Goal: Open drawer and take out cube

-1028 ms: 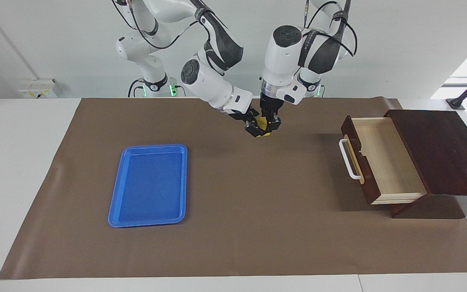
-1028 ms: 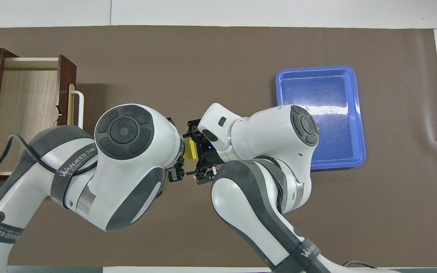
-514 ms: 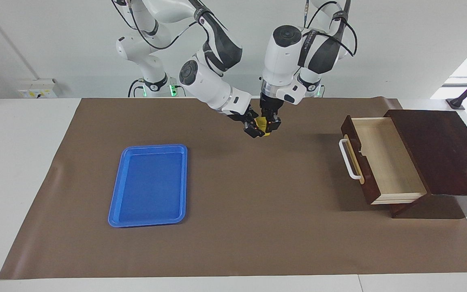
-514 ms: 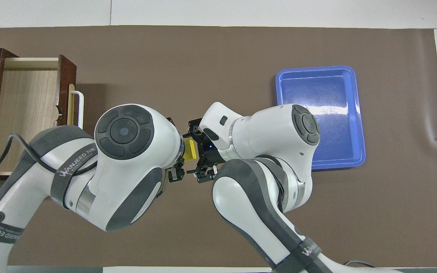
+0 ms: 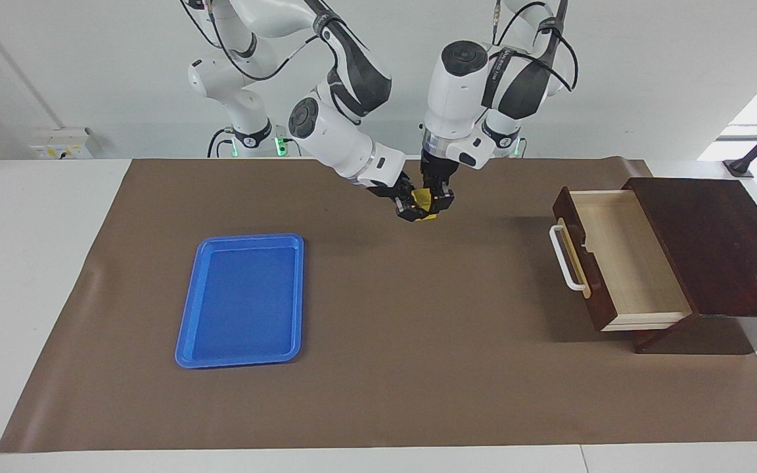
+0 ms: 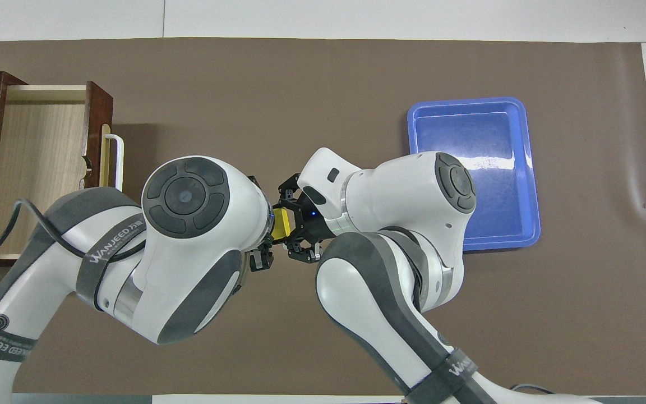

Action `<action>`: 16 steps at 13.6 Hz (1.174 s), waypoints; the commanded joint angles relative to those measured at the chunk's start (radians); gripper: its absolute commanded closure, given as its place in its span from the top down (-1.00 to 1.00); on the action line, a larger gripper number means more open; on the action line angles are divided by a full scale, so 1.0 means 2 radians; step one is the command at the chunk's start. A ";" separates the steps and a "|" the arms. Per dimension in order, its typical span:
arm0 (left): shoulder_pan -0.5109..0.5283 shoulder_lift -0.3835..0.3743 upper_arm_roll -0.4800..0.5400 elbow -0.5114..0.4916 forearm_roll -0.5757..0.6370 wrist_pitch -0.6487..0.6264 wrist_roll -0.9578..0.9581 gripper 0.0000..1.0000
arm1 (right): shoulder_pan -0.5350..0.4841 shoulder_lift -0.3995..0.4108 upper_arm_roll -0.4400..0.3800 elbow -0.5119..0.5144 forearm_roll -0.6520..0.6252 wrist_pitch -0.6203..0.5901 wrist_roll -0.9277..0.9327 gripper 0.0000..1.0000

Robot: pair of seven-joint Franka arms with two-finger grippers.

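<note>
Both of my pincers meet in the air over the middle of the brown mat (image 5: 378, 368), with the cube (image 5: 423, 199) between them. My left pincer (image 5: 439, 200) points straight down and is clenched on the yellow cube; my right pincer (image 5: 407, 207) comes in at a slant from the tray's end. A second ago its fingers stood spread just beside the cube — now they have drawn in around it, and in the overhead view they lie against its sides. Whether they truly press it yet I cannot tell. The right wrist has also edged a little away from the left one; the left arm has barely shifted.

The cube itself hangs where it hung before, clear of the bench (image 5: 37, 263), over the middle of the mat.

The drawer (image 5: 615, 256) is unchanged — pulled well out of its dark box (image 5: 713, 243) at my left arm's end of the bench, pale inside showing, nothing in it, its white handle (image 5: 564, 257) facing the middle. The blue tray (image 5: 188, 322) lies flat on the mat toward my right arm's end, as it did earlier.
</note>
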 commanded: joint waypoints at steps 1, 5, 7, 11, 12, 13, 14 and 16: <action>-0.007 -0.014 0.009 -0.012 -0.002 0.011 0.000 -0.46 | -0.008 0.003 0.004 0.005 0.006 -0.007 0.006 -1.00; 0.030 -0.022 0.013 -0.011 0.004 0.002 0.030 1.00 | -0.008 0.003 0.004 0.006 0.009 -0.008 0.008 -1.00; 0.062 -0.024 0.013 -0.017 0.005 0.006 0.075 1.00 | -0.010 0.003 0.004 0.008 0.010 -0.010 0.013 -1.00; 0.156 -0.017 0.013 -0.048 0.006 0.035 0.236 1.00 | -0.034 -0.003 0.001 0.010 0.005 -0.039 0.016 -1.00; 0.178 -0.015 0.013 -0.051 0.007 0.045 0.271 1.00 | -0.051 -0.003 0.001 0.011 0.005 -0.053 0.013 -1.00; 0.196 -0.008 0.013 -0.056 0.010 0.060 0.303 1.00 | -0.072 -0.004 0.001 0.015 0.004 -0.072 0.011 -1.00; 0.210 -0.006 0.013 -0.063 0.021 0.074 0.331 1.00 | -0.091 -0.003 0.001 0.016 0.002 -0.086 0.005 -1.00; 0.234 0.001 0.013 -0.068 0.034 0.103 0.374 1.00 | -0.128 -0.003 0.000 0.016 0.001 -0.108 -0.021 -1.00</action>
